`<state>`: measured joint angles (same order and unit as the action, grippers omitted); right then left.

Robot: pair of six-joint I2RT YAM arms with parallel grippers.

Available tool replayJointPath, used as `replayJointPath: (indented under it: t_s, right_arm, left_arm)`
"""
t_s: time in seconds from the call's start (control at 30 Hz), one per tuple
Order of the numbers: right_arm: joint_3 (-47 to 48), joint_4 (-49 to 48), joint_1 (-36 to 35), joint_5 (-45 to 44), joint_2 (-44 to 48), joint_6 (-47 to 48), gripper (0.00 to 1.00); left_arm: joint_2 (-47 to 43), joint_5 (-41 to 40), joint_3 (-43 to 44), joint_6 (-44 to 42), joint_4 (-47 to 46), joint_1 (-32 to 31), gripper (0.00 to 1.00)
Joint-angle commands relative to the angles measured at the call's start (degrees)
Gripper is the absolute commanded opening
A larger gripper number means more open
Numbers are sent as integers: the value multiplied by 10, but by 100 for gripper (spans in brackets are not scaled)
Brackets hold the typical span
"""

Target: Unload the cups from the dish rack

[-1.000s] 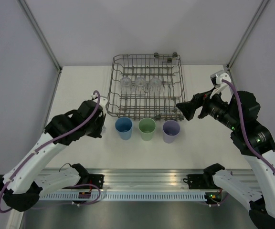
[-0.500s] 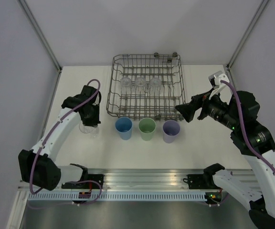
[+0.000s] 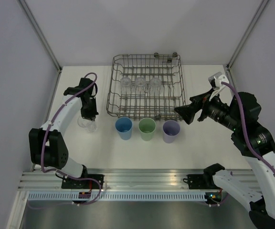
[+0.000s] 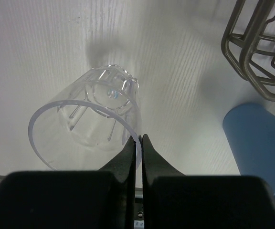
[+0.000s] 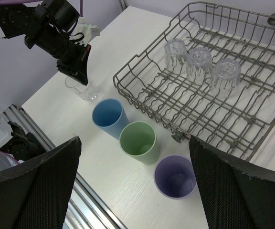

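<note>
- The left tool [image 4: 139, 138] is pinching the rim of a clear glass [image 4: 87, 119], one finger inside the wall and one outside, with only the thin wall between them.
- That clear glass is held above the tabletop [image 3: 80, 152], just left of the blue tumbler [image 3: 123, 127] and outside the dish rack [image 3: 144, 102]. Its base is still off the surface.
- The relation that matters is that the glass's long axis is tilted and the tool hangs directly above it. The release probably calls for the glass to be set down, the fingers to part and the tool to rise straight up, since a sideways pull could tip the glass toward the blue tumbler.
- The blue tumbler, green tumbler [image 3: 147, 128] and lilac tumbler [image 3: 171, 130] stand in a row along the rack's near edge, already unloaded.
- Three clear glasses [image 3: 140, 84] sit upside down in a row toward the far side of the rack.
- The right tool [image 3: 184, 112] is spread wide and holds nothing, hovering just off the rack's near right corner.
- From there the row of glasses lies ahead and to its left, and the right-hand glass is the closest.
- In judgement the right arm is the freer one for that glass, while the left-hand glass lies nearer the left arm.
</note>
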<state>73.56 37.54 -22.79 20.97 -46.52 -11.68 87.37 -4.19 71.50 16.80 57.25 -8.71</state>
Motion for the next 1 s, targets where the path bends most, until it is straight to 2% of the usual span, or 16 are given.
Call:
replayJointPath:
  t_s: [0.0, 0.13, 0.27, 0.63, 0.83, 0.97]
  right_arm:
    - [-4, -28, -4, 20, 6, -1, 98]
    - [-4, -31, -3, 29, 0, -4, 98]
    - [-9, -34, -3, 37, 5, -7, 98]
    - [-27, -50, -5, 64, 16, -21, 98]
    - [-32, -53, -10, 53, 18, -19, 98]
    - [-32, -50, -17, 48, 18, -17, 98]
  left_arm:
    - [3, -43, -2, -20, -7, 16, 2]
    - [32, -31, 42, -14, -12, 32, 2]
    - [87, -47, 137, -12, -11, 41, 2]
    - [293, -89, 360, -33, 6, 86, 2]
    - [354, -79, 427, -41, 15, 120, 2]
    - [388, -60, 441, -46, 24, 133, 2]
